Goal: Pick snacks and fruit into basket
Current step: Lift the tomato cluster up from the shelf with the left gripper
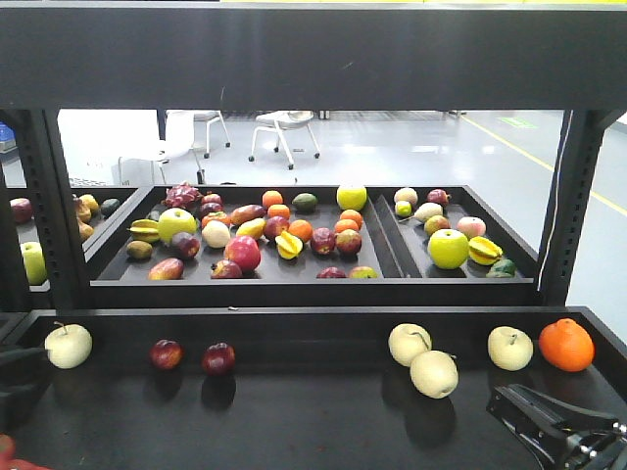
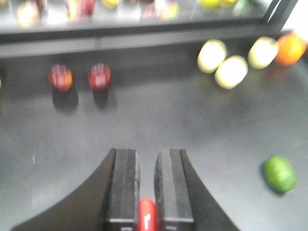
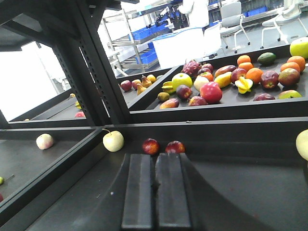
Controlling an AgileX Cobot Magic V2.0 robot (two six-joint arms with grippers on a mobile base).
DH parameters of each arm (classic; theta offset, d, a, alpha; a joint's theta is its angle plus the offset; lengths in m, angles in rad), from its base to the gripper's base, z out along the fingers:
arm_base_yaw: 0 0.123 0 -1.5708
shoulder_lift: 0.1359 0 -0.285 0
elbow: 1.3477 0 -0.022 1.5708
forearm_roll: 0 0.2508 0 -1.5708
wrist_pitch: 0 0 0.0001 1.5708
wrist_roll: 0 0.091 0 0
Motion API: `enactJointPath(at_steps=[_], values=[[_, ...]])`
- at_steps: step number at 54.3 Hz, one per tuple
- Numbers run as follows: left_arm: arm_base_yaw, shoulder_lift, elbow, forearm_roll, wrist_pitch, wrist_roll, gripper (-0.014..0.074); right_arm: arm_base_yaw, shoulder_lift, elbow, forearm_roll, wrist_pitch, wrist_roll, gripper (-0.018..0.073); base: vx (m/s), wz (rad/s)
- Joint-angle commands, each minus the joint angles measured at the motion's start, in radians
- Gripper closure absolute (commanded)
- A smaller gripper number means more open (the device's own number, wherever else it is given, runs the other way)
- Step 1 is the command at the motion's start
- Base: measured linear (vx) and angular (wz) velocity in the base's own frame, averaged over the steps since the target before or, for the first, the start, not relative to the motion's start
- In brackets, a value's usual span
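Left pincer (image 2: 147, 155) sat nearest the lens, low over the counter (image 2: 72, 144). Its jaws were narrow and clamped on a small red thing (image 2: 147, 214), too blurred to say what. A small green fruit (image 2: 279, 174) lay on the counter to its right, apart from everything else. Ahead were two red apples (image 2: 60, 77), side by side and not touching. Further right were three pale apples (image 2: 231, 72), two of them just beside each other, then an orange (image 2: 290, 48) at the end of the row. One more pale fruit (image 1: 69, 345) sat alone at far left.

Right pincer (image 3: 155, 158) was closed tight, fingers (image 3: 139, 192) pressed together with nothing between them, and it pointed toward the red apples. Behind, a raised tray (image 1: 108, 282) held mixed loose fruit. Basket, snacks and the bumpy green fruit — not visible in any view.
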Motion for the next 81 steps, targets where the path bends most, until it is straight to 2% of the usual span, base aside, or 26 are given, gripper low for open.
enactJointPath(at_steps=[1, 10, 27, 36, 48, 81], values=[[-0.004, -0.064, -0.025, -0.008, -0.032, 0.002, 0.0607, -0.002, -0.013, -0.033, 0.021, -0.072, -0.01, 0.0568, 0.0, 0.0], [-0.004, -0.147, -0.025, -0.015, 0.036, 0.002, 0.0607, -0.002, -0.013, -0.033, 0.023, -0.072, -0.01, 0.0568, 0.0, 0.0], [-0.004, -0.238, -0.016, -0.015, 0.048, 0.002, 0.0607, -0.002, -0.013, -0.033, 0.023, -0.072, -0.01, 0.0568, 0.0, 0.0], [-0.004, -0.283, 0.069, -0.015, 0.007, 0.002, 0.0607, -0.002, -0.013, -0.033, 0.023, -0.072, -0.01, 0.0568, 0.0, 0.0], [-0.004, -0.339, 0.15, -0.015, -0.108, -0.001, 0.0606, -0.002, -0.013, -0.033, 0.023, -0.072, -0.01, 0.0568, 0.0, 0.0], [-0.004, -0.34, 0.15, -0.015, -0.109, -0.001, 0.0605, -0.002, -0.013, -0.033, 0.019, -0.072, -0.019, 0.0568, 0.0, 0.0]])
